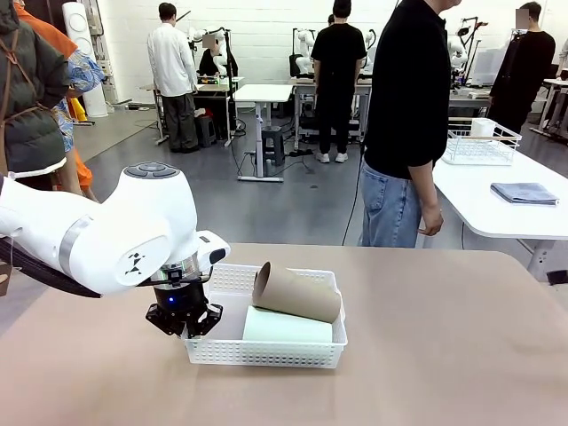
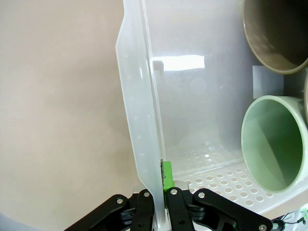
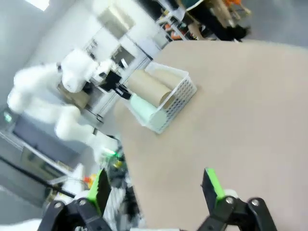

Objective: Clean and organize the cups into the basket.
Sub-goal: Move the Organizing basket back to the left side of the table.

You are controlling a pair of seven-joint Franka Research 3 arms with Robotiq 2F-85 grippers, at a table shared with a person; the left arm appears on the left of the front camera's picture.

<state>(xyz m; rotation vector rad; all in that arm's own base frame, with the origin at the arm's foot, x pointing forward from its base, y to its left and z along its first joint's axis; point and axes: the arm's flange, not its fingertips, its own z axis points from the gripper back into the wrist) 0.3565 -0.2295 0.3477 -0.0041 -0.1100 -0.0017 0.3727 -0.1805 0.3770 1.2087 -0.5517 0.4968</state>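
Observation:
The white lattice basket (image 1: pixel 266 353) sits in the middle of the tan table. A mint green cup (image 1: pixel 288 327) lies on its side inside it. A tan-brown cup (image 1: pixel 297 293) rests slanted on top of the mint one, its open mouth raised toward the left. My left gripper (image 1: pixel 184 319) is shut on the basket's left wall. In the left wrist view the left gripper (image 2: pixel 159 179) pinches that wall (image 2: pixel 137 96), with the mint cup's mouth (image 2: pixel 274 144) and the tan cup's mouth (image 2: pixel 276 33) facing it. My right gripper (image 3: pixel 156 187) hangs open above the table, far from the basket (image 3: pixel 182 94).
A person (image 1: pixel 408 115) stands at the table's far edge, hands down. To the right stands a second white table (image 1: pixel 497 209) with a wire rack (image 1: pixel 479 146) and a folded blue cloth (image 1: pixel 524 192). Bare tabletop (image 1: pixel 444 337) lies right of the basket.

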